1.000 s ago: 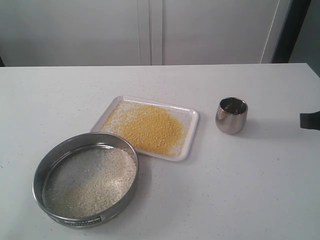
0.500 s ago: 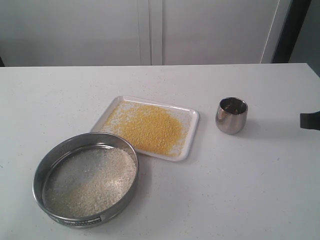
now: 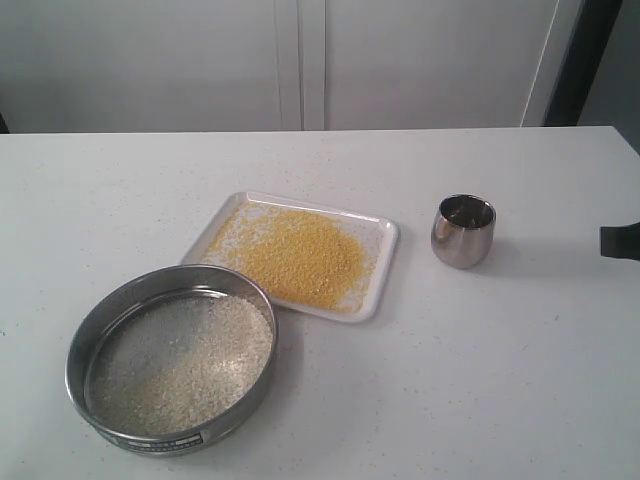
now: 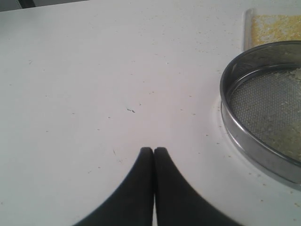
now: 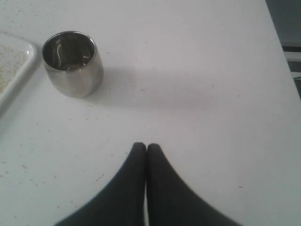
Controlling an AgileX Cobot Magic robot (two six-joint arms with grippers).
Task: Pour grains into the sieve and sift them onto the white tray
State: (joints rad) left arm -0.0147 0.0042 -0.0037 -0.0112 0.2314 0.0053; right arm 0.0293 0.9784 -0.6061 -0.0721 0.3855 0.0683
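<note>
- Toward the near left corner of the counter (image 3: 500, 380): the sieve (image 3: 160, 283) stands flat, off the tray (image 3: 380, 240). Its rim lies just beside the tray's near left corner; whether they touch cannot be told.
- Mid-counter: the tray carries a spread heap of golden grains (image 3: 300, 258). Paler, whitish grains (image 3: 190, 355) lie on the sieve's mesh.
- Toward the right edge: the steel cup (image 3: 463, 232) stands upright, well apart from the tray, and looks empty apart from a few specks.
- Left gripper (image 4: 154, 150): fingertips pressed together, holding nothing, over bare counter beside the sieve.
- Right gripper (image 5: 142, 147): fingertips likewise together and empty, over bare counter short of the cup.
- Step in hand (judgement): pouring and sifting appear complete, with the fine fraction on the tray and the coarse fraction kept in the sieve.
- Next move (judgement): no further handling seems called for. Any arm motion should pass clear of the sieve and cup so that no grains spill.
</note>
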